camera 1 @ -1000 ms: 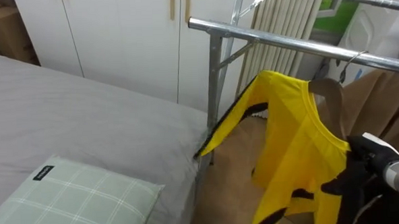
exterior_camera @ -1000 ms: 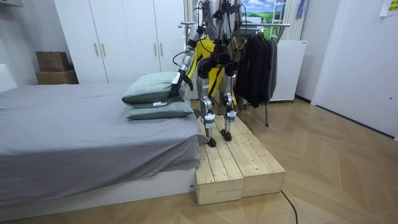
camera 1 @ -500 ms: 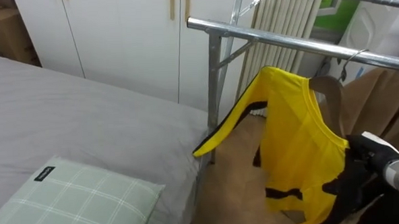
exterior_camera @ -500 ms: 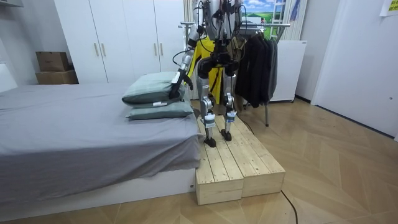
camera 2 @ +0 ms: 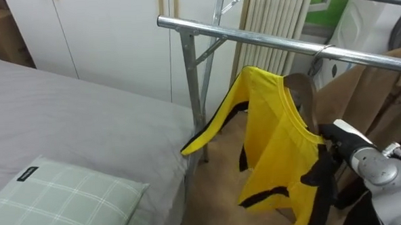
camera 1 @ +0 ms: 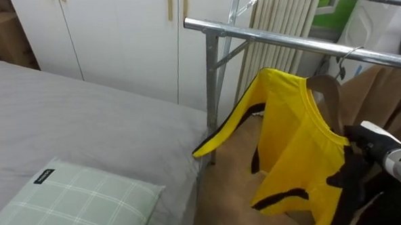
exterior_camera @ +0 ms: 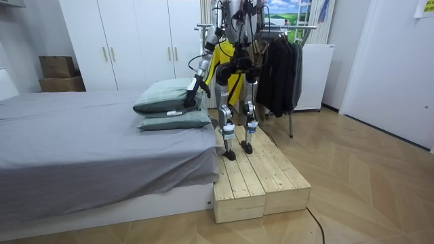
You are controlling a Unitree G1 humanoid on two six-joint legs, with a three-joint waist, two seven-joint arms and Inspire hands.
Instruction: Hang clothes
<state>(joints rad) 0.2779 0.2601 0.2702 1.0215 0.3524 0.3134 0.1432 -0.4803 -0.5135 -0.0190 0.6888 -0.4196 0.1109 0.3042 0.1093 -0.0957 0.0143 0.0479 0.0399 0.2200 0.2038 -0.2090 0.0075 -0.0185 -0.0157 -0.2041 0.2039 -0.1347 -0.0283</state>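
Note:
A yellow shirt (camera 1: 290, 136) with black trim hangs on a wooden hanger (camera 1: 325, 90). The hanger's hook sits over the metal rail (camera 1: 279, 41) of the clothes rack. My right hand (camera 1: 357, 156) comes in from the lower right and rests at the shirt's near shoulder, its fingers showing against the cloth. One yellow sleeve trails left toward the bed's corner. In the room view I stand on a wooden platform (exterior_camera: 258, 179) facing the rack, with my left hand (exterior_camera: 192, 90) hanging low beside the pillows.
A grey bed (camera 1: 86, 131) with a green checked pillow (camera 1: 75, 203) lies at my left. White wardrobe doors (camera 1: 116, 35) and a radiator (camera 1: 284, 14) stand behind the rack. Dark clothes (exterior_camera: 281, 74) hang further along the rail. A cardboard box (camera 1: 0, 33) sits in the far left corner.
The shirt's lower hem has swung up and to the left, and the cloth hangs differently. My right wrist has shifted slightly up and left. The left hand has stayed put.

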